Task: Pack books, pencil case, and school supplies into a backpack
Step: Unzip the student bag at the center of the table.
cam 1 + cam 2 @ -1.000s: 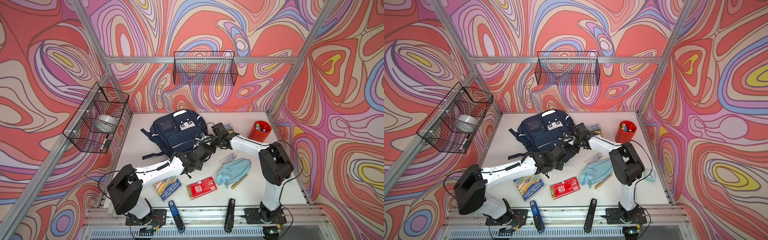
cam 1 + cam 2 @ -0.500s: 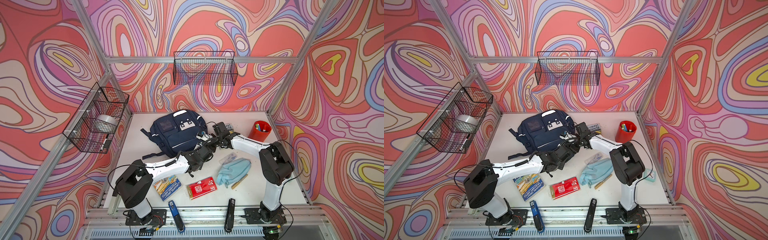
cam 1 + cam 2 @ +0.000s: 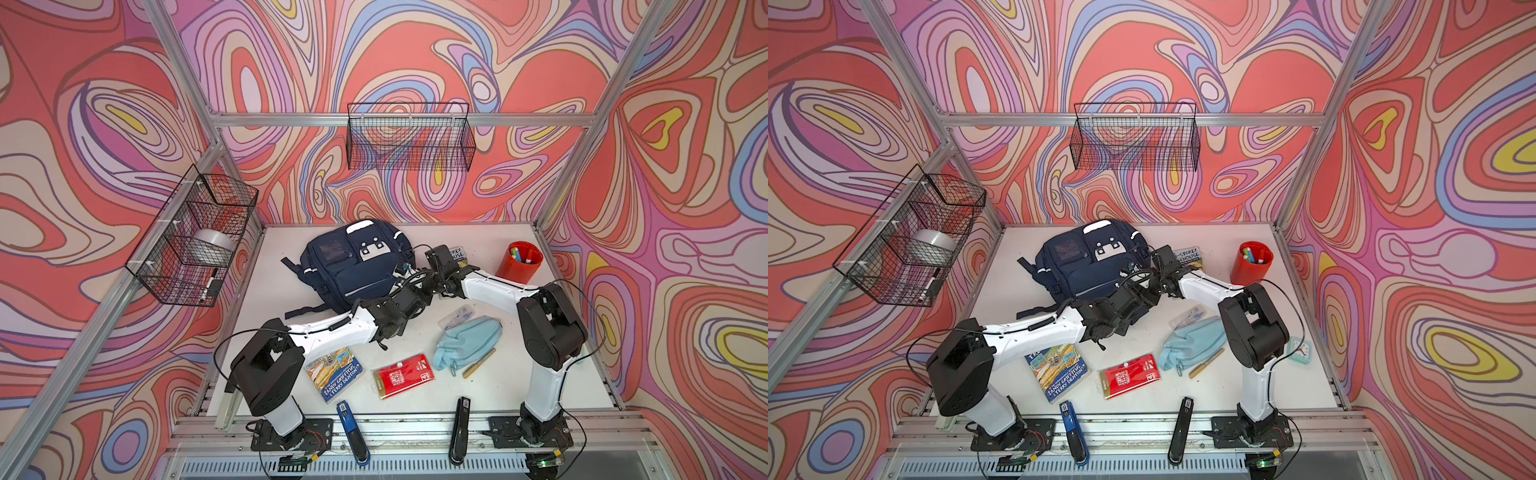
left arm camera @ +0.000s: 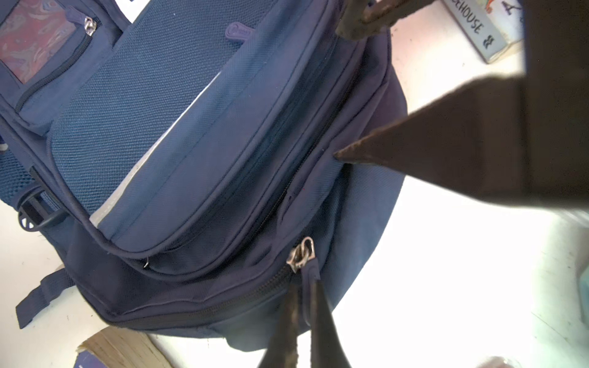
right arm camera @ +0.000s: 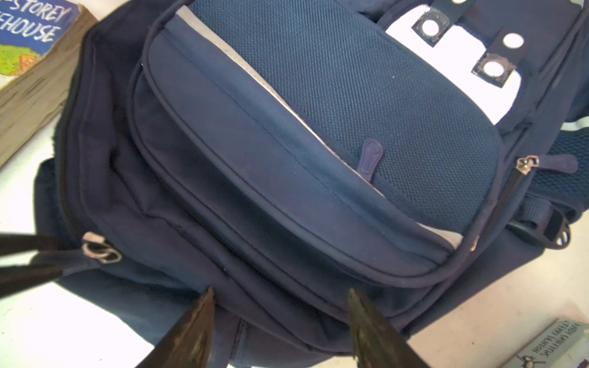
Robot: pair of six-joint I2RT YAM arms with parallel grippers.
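Note:
The navy backpack [image 3: 357, 266] [image 3: 1092, 266] lies flat at the back of the table, its main zipper closed. My left gripper [image 4: 305, 293] [image 3: 417, 291] is shut on the fabric zipper pull [image 4: 310, 275] at the bag's right edge. My right gripper [image 5: 279, 296] [image 3: 428, 282] is open, its tips against the bag's fabric beside that zipper. The blue book [image 3: 334, 374] lies at the front, and the other book [image 3: 459, 254] behind the right arm. The light-blue pencil case [image 3: 467, 338], clear packet [image 3: 456, 316], tan pen [image 3: 478, 363] and red packet [image 3: 403, 376] lie front right.
A red cup of markers [image 3: 523, 264] stands at the back right. A blue stapler [image 3: 351, 432] and a black stapler [image 3: 459, 430] lie on the front rail. Wire baskets hang on the left wall [image 3: 191, 237] and back wall [image 3: 409, 137]. A small clock [image 3: 1300, 350] sits by the right edge.
My left gripper has closed onto the zipper pull at the bag's right edge. The right gripper has stayed open at the same spot.

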